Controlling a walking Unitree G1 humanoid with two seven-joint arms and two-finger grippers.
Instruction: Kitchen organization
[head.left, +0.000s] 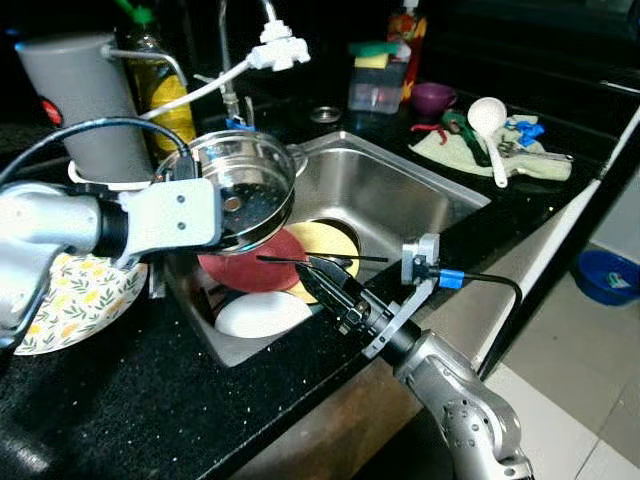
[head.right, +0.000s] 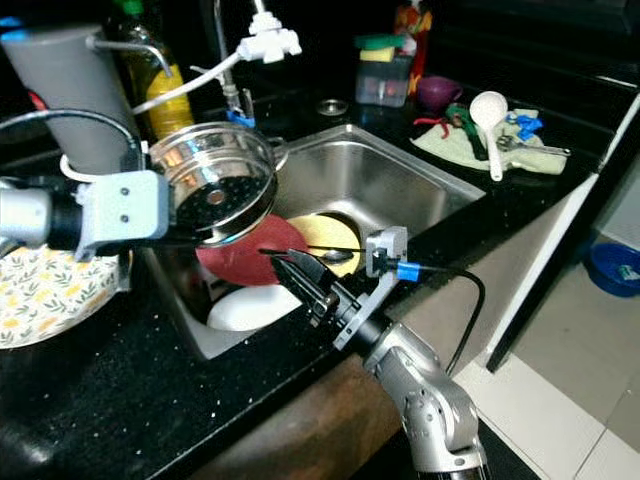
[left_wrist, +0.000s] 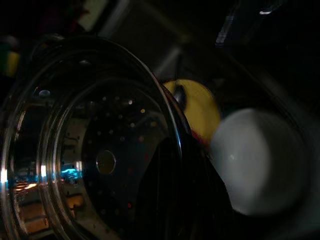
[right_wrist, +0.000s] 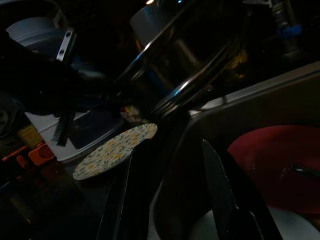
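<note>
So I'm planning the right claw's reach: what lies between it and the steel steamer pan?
In the left eye view, the red plate lies between the right claw and the steamer pan, down in the sink.

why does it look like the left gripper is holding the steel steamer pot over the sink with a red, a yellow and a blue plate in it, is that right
Not quite: no blue plate lies in the sink. The third one is white, beside the red plate and the yellow plate, as the left eye view shows. The rest holds: the left gripper holds the steel steamer pot over the sink.
</note>
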